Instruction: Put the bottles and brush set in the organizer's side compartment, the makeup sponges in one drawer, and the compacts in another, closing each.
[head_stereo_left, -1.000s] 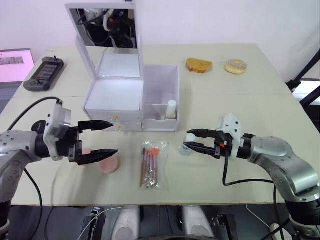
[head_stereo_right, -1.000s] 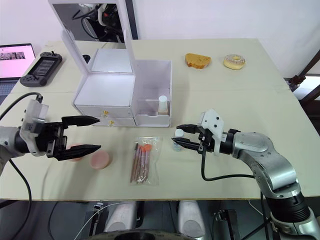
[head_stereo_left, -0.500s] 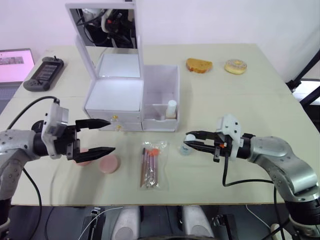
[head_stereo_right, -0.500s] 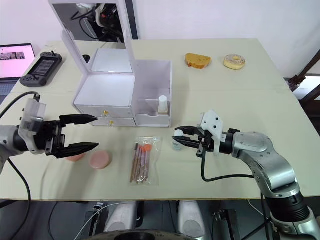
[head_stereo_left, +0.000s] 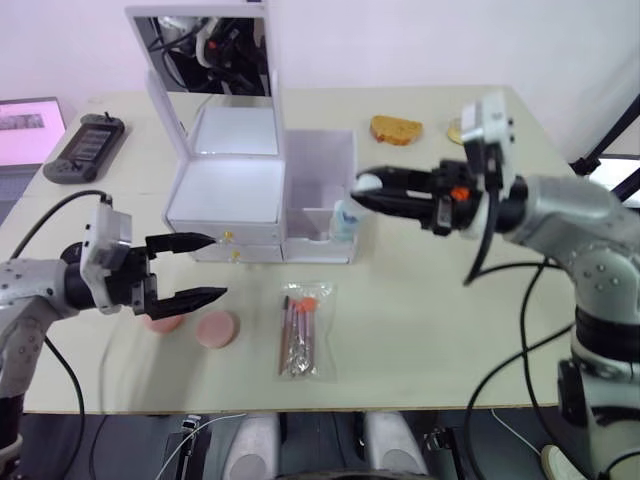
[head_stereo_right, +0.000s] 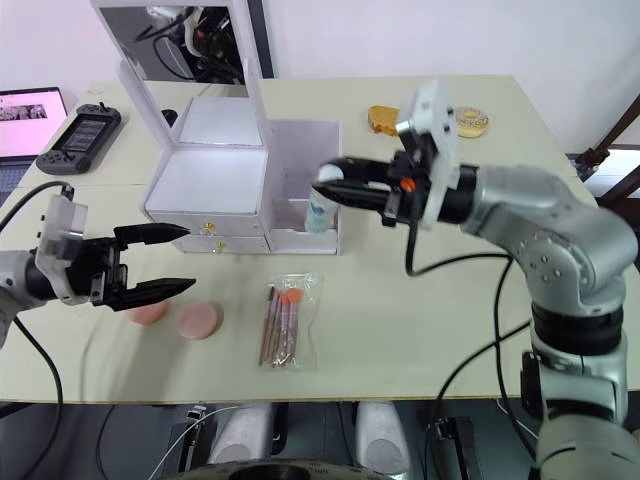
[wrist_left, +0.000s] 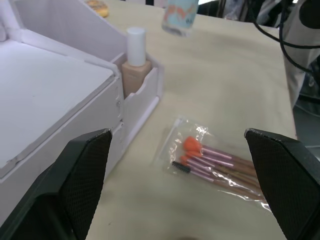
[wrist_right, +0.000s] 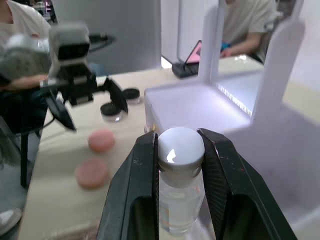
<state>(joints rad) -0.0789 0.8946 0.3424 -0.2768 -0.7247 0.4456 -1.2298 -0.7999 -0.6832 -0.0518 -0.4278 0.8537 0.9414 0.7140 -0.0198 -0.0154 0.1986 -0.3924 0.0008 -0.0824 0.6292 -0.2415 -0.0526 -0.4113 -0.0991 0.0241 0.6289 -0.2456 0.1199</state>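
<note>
To the front right of the organizer's (head_stereo_left: 262, 215) side compartment (head_stereo_left: 322, 190), the right gripper (head_stereo_right: 335, 188) now hangs in the air with the blue-label bottle (head_stereo_right: 321, 205) pinched by its white cap between closed fingers (wrist_right: 141, 172). A second ago that bottle stood on the counter (head_stereo_left: 430, 320) well back from the front edge, right of the brush set (head_stereo_left: 303, 325), so it has been lifted and carried up and leftward. The drop into the compartment looks like the next step, and it would put both bottles in. The plain bottle (wrist_left: 135, 62) already stands in the compartment's front section, upright. The held bottle is small and clear, its label pale blue. The left gripper (head_stereo_left: 192, 268) stays with its fingers spread wide, empty, just in front of the drawers and over the two pink sponges (head_stereo_left: 215, 327) toward the counter's front left.
</note>
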